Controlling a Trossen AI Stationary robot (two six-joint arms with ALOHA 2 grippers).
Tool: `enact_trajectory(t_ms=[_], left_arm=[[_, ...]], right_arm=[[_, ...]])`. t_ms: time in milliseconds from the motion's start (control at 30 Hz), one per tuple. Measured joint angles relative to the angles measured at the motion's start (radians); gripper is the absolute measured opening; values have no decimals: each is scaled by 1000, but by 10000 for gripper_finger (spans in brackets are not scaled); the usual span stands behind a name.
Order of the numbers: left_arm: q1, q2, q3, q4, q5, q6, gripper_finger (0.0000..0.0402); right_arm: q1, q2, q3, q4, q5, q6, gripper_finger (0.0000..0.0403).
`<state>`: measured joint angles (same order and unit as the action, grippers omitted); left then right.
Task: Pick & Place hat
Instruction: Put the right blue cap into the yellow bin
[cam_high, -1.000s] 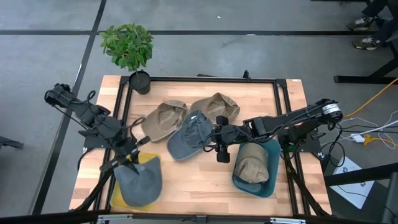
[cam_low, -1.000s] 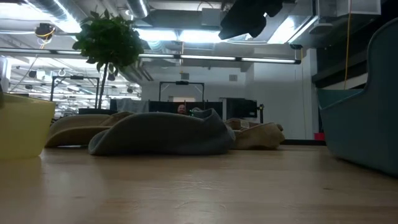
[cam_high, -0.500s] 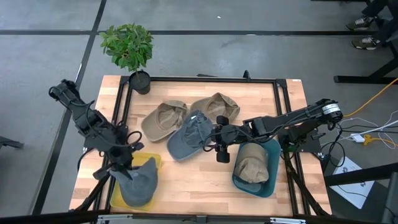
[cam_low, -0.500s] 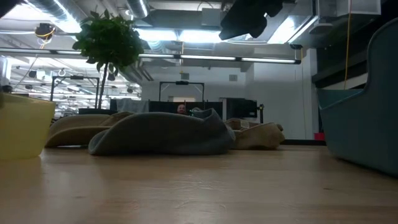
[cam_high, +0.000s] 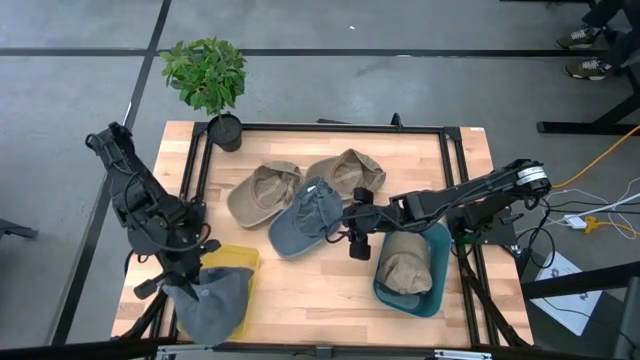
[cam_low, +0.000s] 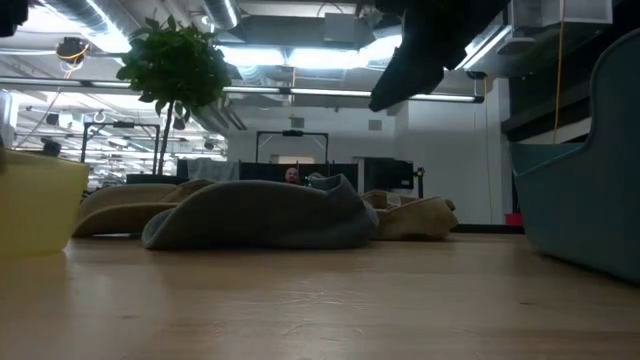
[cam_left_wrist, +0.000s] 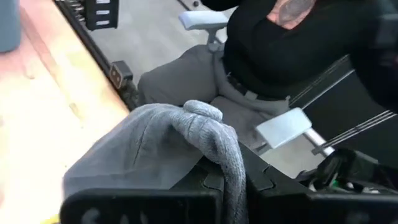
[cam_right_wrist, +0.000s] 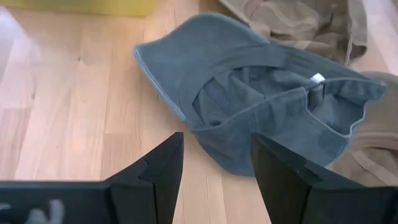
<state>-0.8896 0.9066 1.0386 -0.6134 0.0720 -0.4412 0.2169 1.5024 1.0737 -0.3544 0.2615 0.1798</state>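
On the table (cam_high: 320, 290), 3 caps cluster near the middle: cap 1 (cam_high: 262, 193) on the left, cap 2 (cam_high: 347, 170) behind and right of it, cap 3 (cam_high: 305, 216) in front between them. Right of these a bin (cam_high: 438, 265) holds cap 4 (cam_high: 404, 262). At the front-left corner, cap 5 (cam_high: 213, 303) hangs from my left gripper over a tray (cam_high: 242, 256), seemingly overhanging the table's edge. A plant (cam_high: 208, 82) stands at the rear-left corner.

Wood table (cam_high: 320, 290), w/ 2 tan caps (cam_high: 262, 192) (cam_high: 350, 170), blue cap (cam_high: 305, 218), yellow bin (cam_high: 240, 258), teal bin (cam_high: 438, 262)
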Motion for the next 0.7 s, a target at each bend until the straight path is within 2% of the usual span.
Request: enact_trajectory(t_ms=[133,300,500,700], left_arm=[[-32,-3,-20,-9,-53,0,5],[-40,-21,-129,48,-49,-26,4],[-40,-65,-215,141,86,-17,4],[-41,-155,-277,143,132,34,4]], right_arm=[[0,0,-2,11,0,-1,185],[0,0,-2,23,0,-4,185],[0,0,-2,42,0,-4,185],[0,0,-2,121,0,-4,185]])
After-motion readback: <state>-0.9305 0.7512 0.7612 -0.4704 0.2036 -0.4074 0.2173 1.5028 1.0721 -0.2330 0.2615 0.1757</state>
